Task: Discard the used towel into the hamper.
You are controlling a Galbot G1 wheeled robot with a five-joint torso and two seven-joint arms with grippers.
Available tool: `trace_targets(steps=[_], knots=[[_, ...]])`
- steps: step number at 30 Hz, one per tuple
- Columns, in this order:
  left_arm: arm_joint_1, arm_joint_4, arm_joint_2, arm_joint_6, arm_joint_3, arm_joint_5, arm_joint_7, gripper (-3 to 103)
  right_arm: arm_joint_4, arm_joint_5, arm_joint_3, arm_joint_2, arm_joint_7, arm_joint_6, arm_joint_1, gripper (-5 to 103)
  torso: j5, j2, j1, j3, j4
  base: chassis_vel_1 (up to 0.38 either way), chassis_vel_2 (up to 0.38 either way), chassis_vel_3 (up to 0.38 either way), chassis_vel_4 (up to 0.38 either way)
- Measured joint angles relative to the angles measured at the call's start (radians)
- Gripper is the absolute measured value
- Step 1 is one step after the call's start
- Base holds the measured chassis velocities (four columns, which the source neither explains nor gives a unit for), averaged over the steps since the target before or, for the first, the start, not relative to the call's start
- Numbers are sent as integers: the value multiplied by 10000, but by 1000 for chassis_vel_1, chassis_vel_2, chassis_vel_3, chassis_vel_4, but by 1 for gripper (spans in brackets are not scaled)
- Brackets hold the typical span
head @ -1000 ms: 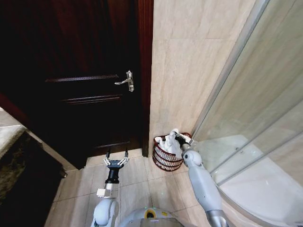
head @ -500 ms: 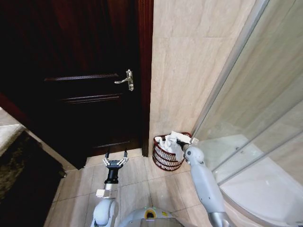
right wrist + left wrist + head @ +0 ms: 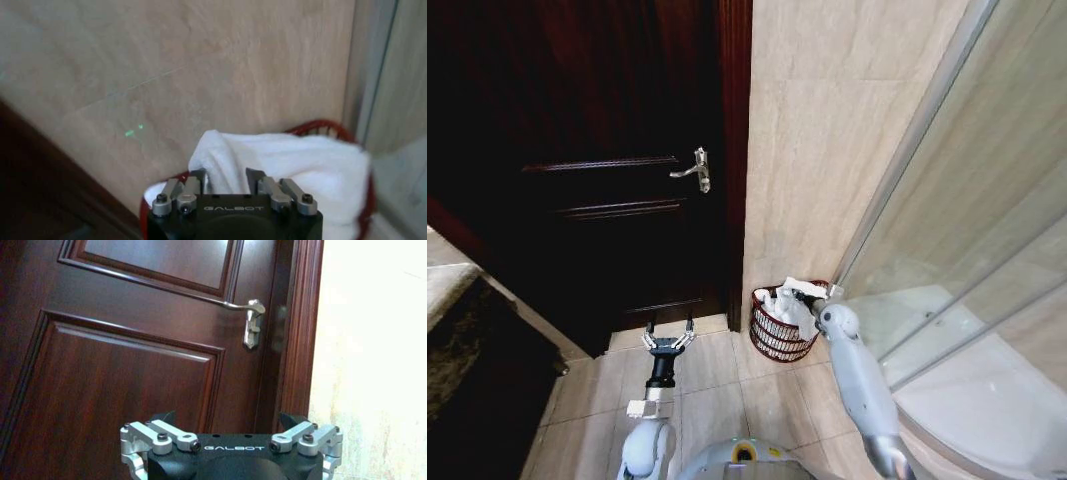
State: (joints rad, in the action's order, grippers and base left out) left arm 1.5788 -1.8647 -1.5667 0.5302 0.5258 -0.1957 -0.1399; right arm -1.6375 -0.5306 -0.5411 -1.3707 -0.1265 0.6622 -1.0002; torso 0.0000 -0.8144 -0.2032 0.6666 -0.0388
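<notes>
At lower centre we see our right gripper (image 3: 810, 296) releasing the white towel (image 3: 789, 303) over the red hamper (image 3: 772, 340); our left gripper (image 3: 670, 326), lower left, hangs released.

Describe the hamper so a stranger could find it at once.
Start at the dark wooden door and follow the beige tiled wall beside it down to the floor. There, just before the glass shower screen, stands the hamper: a small round reddish-brown ribbed basket, stuffed with a white towel.
</notes>
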Motion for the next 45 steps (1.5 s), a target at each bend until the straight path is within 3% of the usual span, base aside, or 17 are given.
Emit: trace_targets(steps=[5, 7, 8, 10, 12, 13, 16, 25, 37, 45], knots=[[30, -2, -5, 20, -35, -12, -9, 100, -533, 196, -234, 386, 670, 407, -433, 54, -1, -6, -2, 3, 0, 0, 0, 0, 0], [60, -48, -1, 44, -34, -19, -14, 100, -564, 132, -434, 511, 960, 664, -504, 65, 1, -10, -8, 7, -1, 0, 0, 0, 0], [81, -89, 9, 44, -24, -43, -16, 100, -654, 61, -458, 552, 873, 690, -559, 71, 2, -11, -9, 8, -2, 0, 0, 0, 0], [94, -116, 27, 45, -5, -73, -16, 100, -856, -84, -471, 639, 738, 704, -696, 71, 3, -12, -10, 9, -6, 0, 0, 0, 0], [72, -97, 55, 45, 16, -109, -16, 100, -1337, -310, -505, 810, 670, 708, -1102, 87, -1, -16, -10, 10, -4, 0, 0, 0, 0], [72, -97, 55, 45, 16, -109, -16, 100, -1337, -310, -505, 810, 670, 708, -1102, 87, -1, -16, -10, 10, -4, 0, 0, 0, 0], [-30, 36, 12, 45, -35, -93, -20, 100, -2093, -986, -396, 903, 24, 714, -1901, 100, -3, -21, -10, 11, -2, 0, 0, 0, 0], [-131, 174, -40, 37, -143, -10, -33, 100, -1179, -1321, -224, 642, -500, 719, -1835, 100, 1, -25, -15, 15, -2, 0, 0, 0, 0], [-248, 252, -30, -46, 14, 1, 12, 100, 1750, -1232, -83, 337, -15, 705, 194, 100, 0, -30, -18, 19, -2, 0, 0, 0, 0], [-252, 213, -41, -81, 31, 88, 80, 100, 3343, -927, -96, 297, 708, 692, 1401, 100, 0, -32, -18, 20, -2, 0, 0, 0, 0]])
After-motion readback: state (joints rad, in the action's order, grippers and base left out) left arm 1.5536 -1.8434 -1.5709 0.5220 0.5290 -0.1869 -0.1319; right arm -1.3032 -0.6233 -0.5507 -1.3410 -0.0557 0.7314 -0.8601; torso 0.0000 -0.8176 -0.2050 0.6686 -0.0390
